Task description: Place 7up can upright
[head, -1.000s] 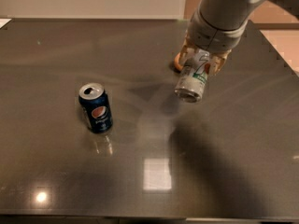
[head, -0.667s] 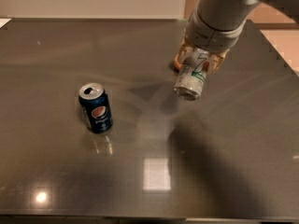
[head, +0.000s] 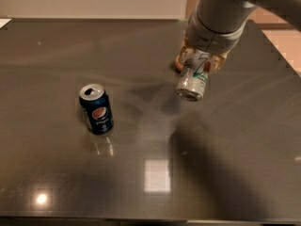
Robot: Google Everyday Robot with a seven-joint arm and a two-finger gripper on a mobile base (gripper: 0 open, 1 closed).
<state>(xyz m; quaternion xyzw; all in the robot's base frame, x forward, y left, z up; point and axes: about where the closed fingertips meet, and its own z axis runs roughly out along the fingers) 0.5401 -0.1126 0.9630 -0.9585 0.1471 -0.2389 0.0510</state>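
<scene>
Two soda cans are in view over the dark, glossy grey table (head: 56, 173). Nearest, left of centre, a dark blue Pepsi can (head: 97, 108) stands upright. Farther right, the silver-white 7up can with green lettering (head: 193, 79) hangs tilted, one silver end facing the camera. The two-finger gripper (head: 202, 62) on the grey arm has its jaws closed around it. Just behind peeks a small round orange fruit (head: 178, 63).

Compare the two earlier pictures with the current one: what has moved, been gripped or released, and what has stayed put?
Nothing has visibly changed. The gripper, over the far right part of the table, still holds the 7up can tilted, not upright. The Pepsi can stands upright on the left, where it was before.
</scene>
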